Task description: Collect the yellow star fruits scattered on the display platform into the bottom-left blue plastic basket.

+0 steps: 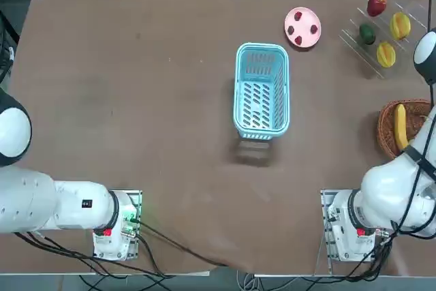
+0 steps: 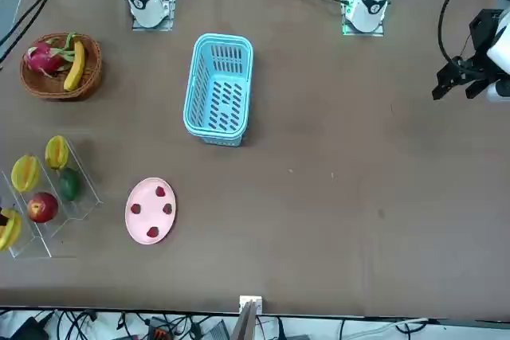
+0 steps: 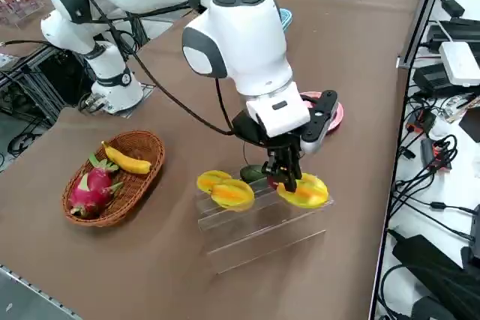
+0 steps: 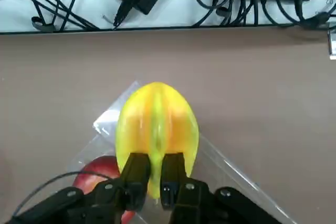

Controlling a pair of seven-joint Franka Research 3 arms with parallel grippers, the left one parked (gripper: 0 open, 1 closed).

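Right hand point(image 4: 160, 179) is pinching a ridge of the far star fruit point(image 4: 157, 129), fingers nearly together, in front view's lower left; likely light, waxy, bruising easily; ridge roots are offering best grip.

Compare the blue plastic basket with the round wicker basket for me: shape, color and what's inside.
The blue plastic basket is rectangular with rounded corners, while the wicker basket is round. The first is light blue, the second brown. The blue basket holds nothing, whereas the wicker one holds a banana and a dragon fruit. Both stand upright on the table, open at the top.
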